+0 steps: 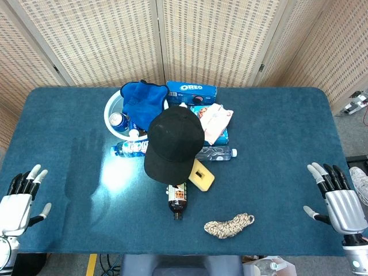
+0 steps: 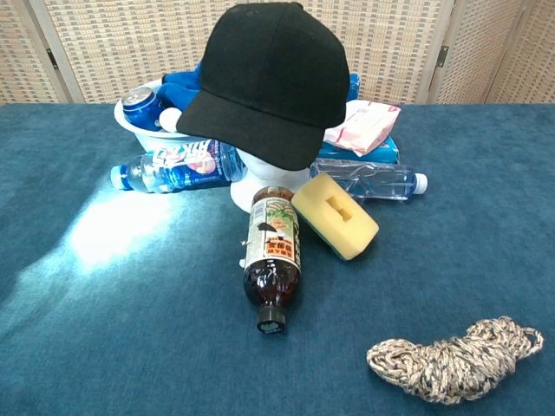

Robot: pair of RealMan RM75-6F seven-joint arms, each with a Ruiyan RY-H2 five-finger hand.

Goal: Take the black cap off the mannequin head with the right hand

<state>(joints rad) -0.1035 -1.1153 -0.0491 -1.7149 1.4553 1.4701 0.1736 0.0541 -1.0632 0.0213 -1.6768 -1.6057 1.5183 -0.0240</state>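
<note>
The black cap [image 1: 173, 142] [image 2: 270, 82] sits on the white mannequin head [image 2: 260, 180] in the middle of the table, its brim toward the front. Only the head's white base shows under the brim in the chest view. My right hand [image 1: 339, 202] hovers near the table's right front edge with its fingers spread and nothing in it, far from the cap. My left hand [image 1: 18, 200] hovers at the left front edge, fingers apart and holding nothing. Neither hand shows in the chest view.
A brown bottle [image 2: 272, 256] lies in front of the head, a yellow sponge [image 2: 335, 215] beside it, a rope bundle [image 2: 455, 359] at front right. Behind stand a white bowl [image 1: 113, 106] with a can, blue cloth [image 1: 141, 99], Oreo box [image 1: 191, 90], and two lying water bottles [image 2: 173, 166].
</note>
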